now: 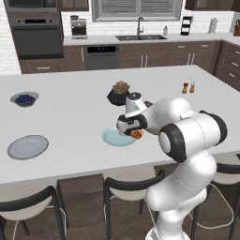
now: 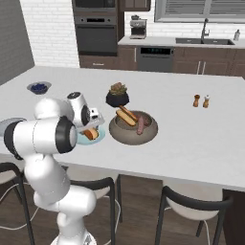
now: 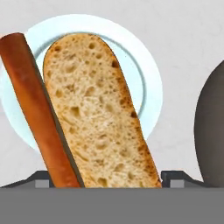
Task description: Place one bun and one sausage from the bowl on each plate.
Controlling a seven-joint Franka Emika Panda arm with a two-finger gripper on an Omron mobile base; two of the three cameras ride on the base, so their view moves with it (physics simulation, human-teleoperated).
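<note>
Tool (image 2: 92,130) hangs low over the pale teal-blue round plate (image 3: 144,65) on the white bench (image 1: 70,117), w/ a golden-crusted, porous long bun (image 3: 98,113) with a slim reddish-brown side (image 3: 37,109) close under it, lying across the plate. Can't tell if jaws are open or gripping. Bun looks light, soft, crushable: take it mid-length, gently. Sausage is firmer, smooth, prob. rolls. Second bun (image 2: 125,115) and both sausages sit in the wide grey-brown stone-like bowl (image 2: 119,135); light grey plate (image 1: 27,146) bare.
</note>
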